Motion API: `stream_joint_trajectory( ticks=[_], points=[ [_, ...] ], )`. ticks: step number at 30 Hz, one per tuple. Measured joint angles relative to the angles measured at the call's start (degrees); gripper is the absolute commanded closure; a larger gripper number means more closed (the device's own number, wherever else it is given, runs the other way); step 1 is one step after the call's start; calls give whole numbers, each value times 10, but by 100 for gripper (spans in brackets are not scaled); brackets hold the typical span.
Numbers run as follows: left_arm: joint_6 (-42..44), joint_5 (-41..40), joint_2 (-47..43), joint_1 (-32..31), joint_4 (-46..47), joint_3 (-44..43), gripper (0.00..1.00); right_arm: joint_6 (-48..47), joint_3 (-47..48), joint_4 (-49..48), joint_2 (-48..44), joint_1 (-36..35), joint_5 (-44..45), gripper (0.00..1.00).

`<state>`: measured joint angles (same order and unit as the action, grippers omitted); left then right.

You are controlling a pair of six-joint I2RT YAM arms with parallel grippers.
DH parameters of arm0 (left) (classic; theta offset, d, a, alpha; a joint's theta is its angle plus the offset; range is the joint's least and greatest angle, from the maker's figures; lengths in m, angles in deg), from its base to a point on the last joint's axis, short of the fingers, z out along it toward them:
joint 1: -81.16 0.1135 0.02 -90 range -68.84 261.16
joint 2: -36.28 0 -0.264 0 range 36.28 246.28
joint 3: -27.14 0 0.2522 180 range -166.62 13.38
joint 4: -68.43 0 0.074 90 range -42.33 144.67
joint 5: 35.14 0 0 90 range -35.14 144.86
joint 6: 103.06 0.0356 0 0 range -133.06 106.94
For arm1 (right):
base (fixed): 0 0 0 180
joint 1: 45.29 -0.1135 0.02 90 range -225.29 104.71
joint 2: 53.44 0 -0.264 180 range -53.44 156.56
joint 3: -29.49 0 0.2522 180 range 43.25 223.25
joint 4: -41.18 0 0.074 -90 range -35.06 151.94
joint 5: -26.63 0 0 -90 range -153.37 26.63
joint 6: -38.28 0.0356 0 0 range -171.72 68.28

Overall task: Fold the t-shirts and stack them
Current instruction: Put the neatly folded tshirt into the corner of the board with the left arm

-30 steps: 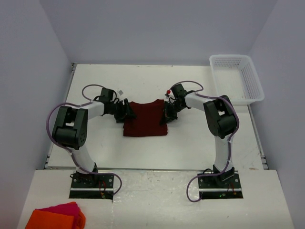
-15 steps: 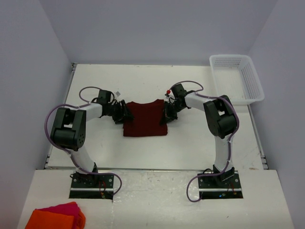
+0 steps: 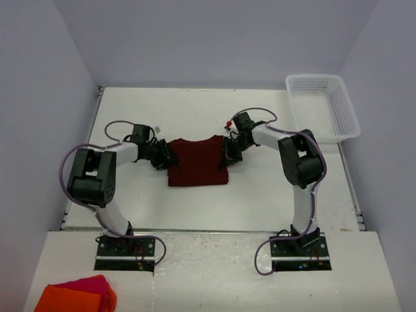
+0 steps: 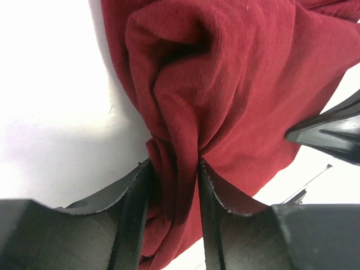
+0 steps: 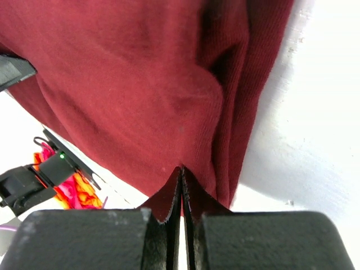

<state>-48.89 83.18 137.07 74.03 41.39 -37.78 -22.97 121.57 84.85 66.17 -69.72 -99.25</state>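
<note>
Across the white table [image 3: 130, 195]: one dark maroon t-shirt [image 3: 198, 162] lies flat at the centre as a partly folded rectangle, between the two arms.
Basket [image 3: 314, 77]: white mesh, at the far right corner, well apart from the shirt.
Folded t-shirts: bright orange and pink, stacked at the near left; part of the job.
Left gripper [image 3: 164, 158]: at the shirt's left edge, near the far corner. Its fingers [image 4: 132, 214] stand narrow, with a bunched ridge of maroon fabric squeezed between them.
Right gripper [image 3: 229, 155]: at the opposite edge. Its fingers [image 5: 163, 208] are pressed together, with a thin edge of cloth caught at the tips.
Step in hand: apparently a two-handed straightening of the shirt by its side edges.
Doing it well: both holds should be firm before any pull. The arms should then move together and level, keeping the cloth lightly taut so the shirt lies square on the table.
Risk: the left hold takes a thick bunch and the right only a thin edge, so the right side could slip or the layers could skew.
</note>
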Motion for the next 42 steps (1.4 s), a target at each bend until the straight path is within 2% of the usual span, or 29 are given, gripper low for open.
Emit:
stream_joint_trajectory(
  ticks=[7, 12, 16, 21, 26, 33, 42],
  points=[
    [4, -28, -35, 0, -20, 17, 50, -44, 118, 66, 4, 0, 2, 100],
    [20, -108, -91, 0, -72, 32, 49, -61, 187, 79, 19, 0, 2, 100],
    [25, -149, -133, -7, -115, 30, 49, -70, 246, 113, 69, 0, 6, 100],
    [25, -160, -175, -45, -150, 14, 50, -72, 288, 147, 146, 0, 8, 100],
    [25, -161, -205, -84, -172, -8, 50, -67, 320, 179, 180, 1, 2, 100],
    [31, -161, -203, -88, -185, -12, 51, -55, 336, 194, 181, 9, 5, 100],
    [41, -139, -137, -91, -163, -12, 55, -43, 336, 204, 181, 19, 4, 100]
  ],
)
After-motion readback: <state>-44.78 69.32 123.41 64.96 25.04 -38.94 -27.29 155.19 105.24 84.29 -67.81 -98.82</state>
